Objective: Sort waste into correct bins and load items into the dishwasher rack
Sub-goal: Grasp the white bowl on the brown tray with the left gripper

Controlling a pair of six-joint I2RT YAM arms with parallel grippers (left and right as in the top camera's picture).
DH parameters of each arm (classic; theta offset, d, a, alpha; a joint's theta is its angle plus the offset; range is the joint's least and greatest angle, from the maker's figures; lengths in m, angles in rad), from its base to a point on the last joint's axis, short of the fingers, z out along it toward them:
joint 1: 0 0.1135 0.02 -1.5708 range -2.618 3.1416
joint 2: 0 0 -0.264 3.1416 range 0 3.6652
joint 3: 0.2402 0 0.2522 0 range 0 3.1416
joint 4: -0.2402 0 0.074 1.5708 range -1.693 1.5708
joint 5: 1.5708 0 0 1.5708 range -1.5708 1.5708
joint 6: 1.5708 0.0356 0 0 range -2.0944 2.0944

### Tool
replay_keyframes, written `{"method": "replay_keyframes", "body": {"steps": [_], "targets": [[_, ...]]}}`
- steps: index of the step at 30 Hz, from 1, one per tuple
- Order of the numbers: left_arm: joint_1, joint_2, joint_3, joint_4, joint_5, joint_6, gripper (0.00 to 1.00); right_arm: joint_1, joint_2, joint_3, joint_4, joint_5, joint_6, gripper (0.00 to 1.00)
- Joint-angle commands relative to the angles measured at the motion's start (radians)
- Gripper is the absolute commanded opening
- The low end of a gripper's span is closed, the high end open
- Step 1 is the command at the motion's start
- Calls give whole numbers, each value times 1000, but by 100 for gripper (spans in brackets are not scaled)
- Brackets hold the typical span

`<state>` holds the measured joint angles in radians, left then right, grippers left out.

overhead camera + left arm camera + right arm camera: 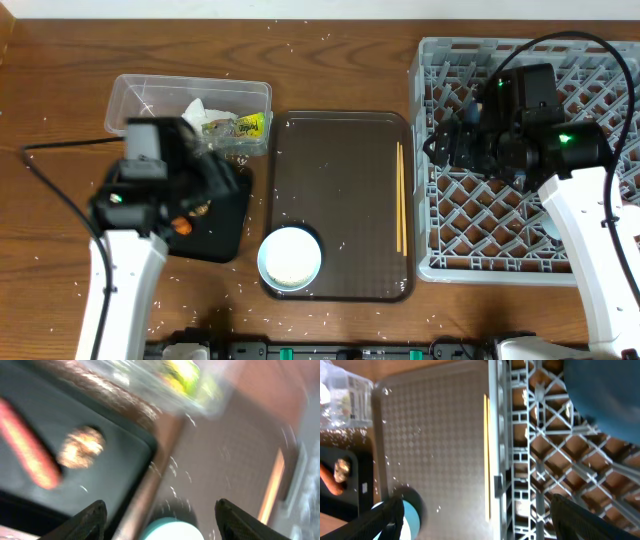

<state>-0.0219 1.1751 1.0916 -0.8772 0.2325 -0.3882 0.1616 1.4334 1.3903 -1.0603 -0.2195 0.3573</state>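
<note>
Showing two arms over a wooden counter (60,250) strewn with white rice grains (174,461). At far left stands the clear tub (135,95), which holds the crumpled white tissue (205,108) and the yellow-green wrapper (249,125). Just in front of it lies the black tray (115,450), partly hidden from overhead by the left arm. An orange carrot piece (30,457) and a brown food lump (81,447) sit close together on this tray. The left tool (160,510) hangs above the tray's right edge, its fingers well apart and gripping nothing. A brown serving tray (340,170) occupies the centre of the counter. It carries a blue-rimmed bowl (291,258) with a pale filling at its near left corner, and the chopsticks (401,195) lie parallel along its right side. The grey dishwasher rack (450,70) stands at the right, just beside the serving tray. The right arm reaches over the rack, and the right tool (477,502) is spread wide and empty above the rack's left wall. A dark blue rounded form, apparently the blue plate (605,395), fills the upper right corner of the right wrist view over the lattice. Whether it rests among the pegs cannot be told.
</note>
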Motion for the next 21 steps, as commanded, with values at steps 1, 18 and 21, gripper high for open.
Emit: {"method": "replay_keyframes", "body": {"steps": [1,18,21], "targets": [[-149,-7,1,-89,66,153,70,10,7,2,23,6,9,89],[-842,204,-48,-143,-200,120,61,3,7,2,50,10,9,91],[-878,272,-48,-116,-200,93,58,3,7,2,42,10,9,91]]}}
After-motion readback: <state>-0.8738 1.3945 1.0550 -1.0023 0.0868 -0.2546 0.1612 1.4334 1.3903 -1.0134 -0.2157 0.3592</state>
